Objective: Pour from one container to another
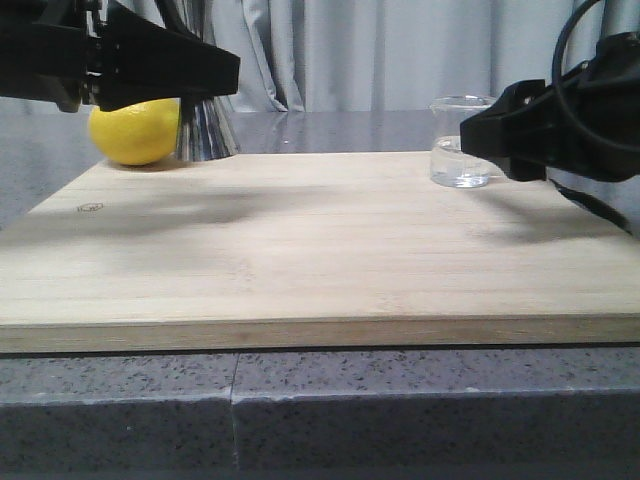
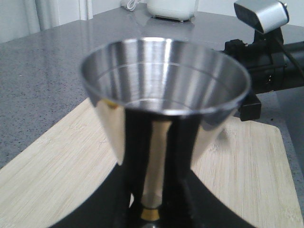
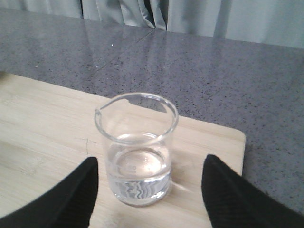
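Glass beaker, part full of clear liquid, stands near our wooden board's far right corner, just ahead of our right gripper's open fingers, untouched. Our left gripper clamps the steel jigger at far left, beside a lemon. Bare board lies between; grey stone counter and curtains beyond.

Yellow lemon at the far left corner of a pale wooden board on grey speckled counter.
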Controlling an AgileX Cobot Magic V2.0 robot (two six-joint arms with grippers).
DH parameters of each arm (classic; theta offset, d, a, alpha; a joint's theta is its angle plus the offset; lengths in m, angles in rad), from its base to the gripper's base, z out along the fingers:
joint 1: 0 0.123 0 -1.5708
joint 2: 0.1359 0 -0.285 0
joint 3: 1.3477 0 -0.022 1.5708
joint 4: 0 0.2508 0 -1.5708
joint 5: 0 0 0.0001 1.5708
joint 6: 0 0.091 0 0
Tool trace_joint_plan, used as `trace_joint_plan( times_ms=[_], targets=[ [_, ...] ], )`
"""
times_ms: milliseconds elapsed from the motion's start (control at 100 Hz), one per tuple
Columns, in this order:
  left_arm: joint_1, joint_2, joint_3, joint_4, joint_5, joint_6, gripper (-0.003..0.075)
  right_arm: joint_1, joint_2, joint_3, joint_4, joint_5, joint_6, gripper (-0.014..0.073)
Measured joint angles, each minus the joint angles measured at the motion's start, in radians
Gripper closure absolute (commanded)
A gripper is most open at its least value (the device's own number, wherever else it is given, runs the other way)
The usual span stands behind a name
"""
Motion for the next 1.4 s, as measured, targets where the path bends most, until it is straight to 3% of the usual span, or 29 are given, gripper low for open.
trace_joint_plan(
  times_ms=[1230, 1400],
  targets=[
    [0.0, 0.0, 0.0, 0.002, 0.0, -0.002, 0.0739, 0.026, 0.208, -0.116, 0.004, -0.084, 0.0, 0.0167],
    [0.0, 0.0, 0.0, 0.002, 0.0, -0.002, 0.0739, 0.026, 0.214, -0.12, 0.004, -0.093, 0.0, 0.0209]
  ],
)
